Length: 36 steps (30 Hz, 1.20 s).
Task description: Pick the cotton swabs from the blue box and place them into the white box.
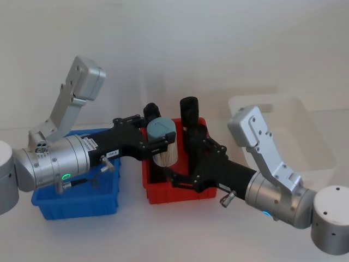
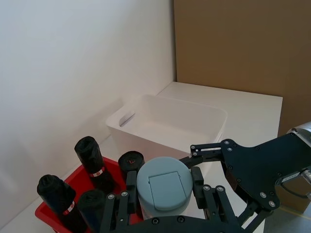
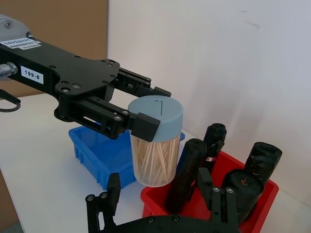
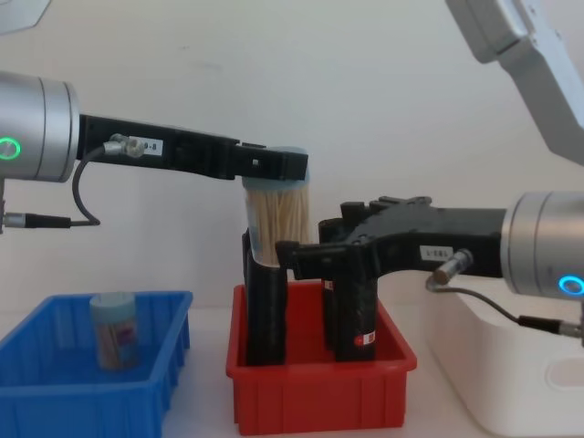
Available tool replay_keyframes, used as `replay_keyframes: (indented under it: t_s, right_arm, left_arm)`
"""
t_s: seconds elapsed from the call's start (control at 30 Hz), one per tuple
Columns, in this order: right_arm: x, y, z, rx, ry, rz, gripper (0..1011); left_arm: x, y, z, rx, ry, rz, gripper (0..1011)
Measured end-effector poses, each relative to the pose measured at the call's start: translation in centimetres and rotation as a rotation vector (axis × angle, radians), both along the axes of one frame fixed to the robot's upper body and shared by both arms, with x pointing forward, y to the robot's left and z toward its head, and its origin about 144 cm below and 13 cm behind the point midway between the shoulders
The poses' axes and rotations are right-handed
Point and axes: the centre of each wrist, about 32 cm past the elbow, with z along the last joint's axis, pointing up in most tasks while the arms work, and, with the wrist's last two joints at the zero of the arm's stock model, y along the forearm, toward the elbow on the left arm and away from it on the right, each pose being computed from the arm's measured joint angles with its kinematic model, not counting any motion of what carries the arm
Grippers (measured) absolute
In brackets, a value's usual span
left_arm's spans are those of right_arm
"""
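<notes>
Right gripper (image 3: 159,185), fingers spread, reaches left to the base of cotton swabs (image 3: 153,155) clamped by left gripper (image 3: 153,109) over red bin (image 4: 319,401); black rolls (image 3: 261,156) partly hidden.

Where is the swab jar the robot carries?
In the head view, the swab jar hangs in the left hand above the red bin, between the blue box and the white box.

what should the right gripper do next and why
Probably shut the right gripper on the cotton swabs jar: the left gripper holds it by the lid over the red bin, the right fingers stand open either side, and the white box lies rightward.
</notes>
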Motion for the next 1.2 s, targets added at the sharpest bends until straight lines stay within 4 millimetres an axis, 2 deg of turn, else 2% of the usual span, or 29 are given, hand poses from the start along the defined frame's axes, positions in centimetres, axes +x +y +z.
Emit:
replay_keyframes:
  t_s: [0.63,0.8,0.93,0.97,1.1,1.2]
  right_arm:
    - [1.9,1.7,-0.3,-0.013,-0.012,0.034,1002]
    - [2.3,2.0,-0.3,-0.009,-0.015,0.032,907]
    - [2.6,2.2,-0.4,-0.003,-0.017,0.030,785]
    - [2.6,2.2,-0.4,-0.001,-0.018,0.029,785]
    - [2.8,2.4,-0.4,0.006,-0.019,0.029,636]
    - [2.9,2.4,-0.4,0.008,-0.020,0.028,623]
  left_arm:
    - [0.0,0.0,0.0,0.000,0.000,0.000,670]
    - [0.0,0.0,0.0,0.000,0.000,0.000,670]
    - [0.0,0.0,0.0,0.000,0.000,0.000,670]
    - [0.0,0.0,0.0,0.000,0.000,0.000,670]
    - [0.0,0.0,0.0,0.000,0.000,0.001,670]
    - [0.0,0.0,0.0,0.000,-0.001,0.002,670]
